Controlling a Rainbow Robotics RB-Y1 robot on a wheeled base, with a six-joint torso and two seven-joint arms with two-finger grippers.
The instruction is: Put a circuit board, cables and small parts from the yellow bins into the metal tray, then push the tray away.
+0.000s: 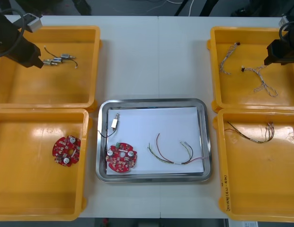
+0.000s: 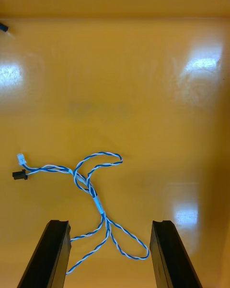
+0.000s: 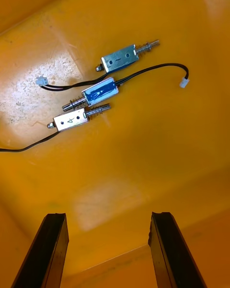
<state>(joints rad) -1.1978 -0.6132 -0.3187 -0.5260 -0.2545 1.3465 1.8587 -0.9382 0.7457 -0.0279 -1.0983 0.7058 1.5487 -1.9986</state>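
Your right gripper [image 2: 110, 225] hovered over the far right yellow bin [image 1: 251, 31], fingers spread wide and holding nothing. The twisted blue and white cable [image 2: 89, 185] lay flat on the bin floor. Its loops sat between the two fingers and its connector end trailed out beyond one of them, so its length ran roughly across the gap. A straight drop looked enough. It was probably the cable closer to that gripper, though I couldn't be sure. Your left gripper [image 3: 108, 218] hung wide open and empty over the far left bin [image 1: 47, 29], short of the small metal parts [image 3: 100, 92]. The metal tray [image 1: 151, 100] already held a circuit board [image 1: 121, 158].
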